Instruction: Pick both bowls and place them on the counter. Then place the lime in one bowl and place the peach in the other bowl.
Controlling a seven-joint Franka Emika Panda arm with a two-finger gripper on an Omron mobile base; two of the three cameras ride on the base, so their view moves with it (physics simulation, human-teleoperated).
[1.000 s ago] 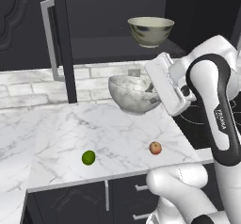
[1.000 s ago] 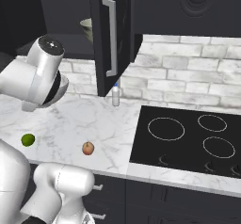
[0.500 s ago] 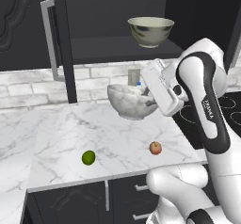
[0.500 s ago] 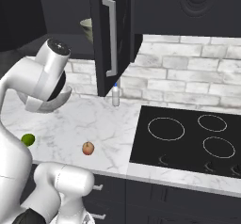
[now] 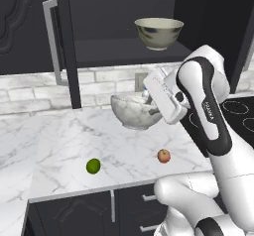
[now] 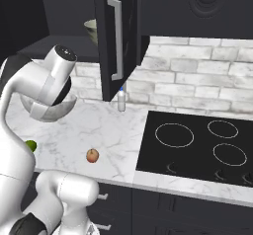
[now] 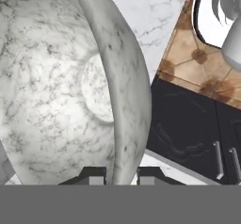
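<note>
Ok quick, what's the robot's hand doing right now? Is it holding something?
Gripper: shut on the rim of the marbled bowl, holding it up above the counter.

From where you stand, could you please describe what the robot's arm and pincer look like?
The arm is glossy white, built of rounded, tube-like links with dark bands at the joints and small dark lettering along one link. The hand is a boxy white block. The pincer ends in two small dark fingertips, squarish with paler grey faces. No cables are visible.

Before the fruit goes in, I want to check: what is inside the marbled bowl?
Nothing: the hand view shows the marbled bowl bare inside, its rim pinched by the gripper.
</note>
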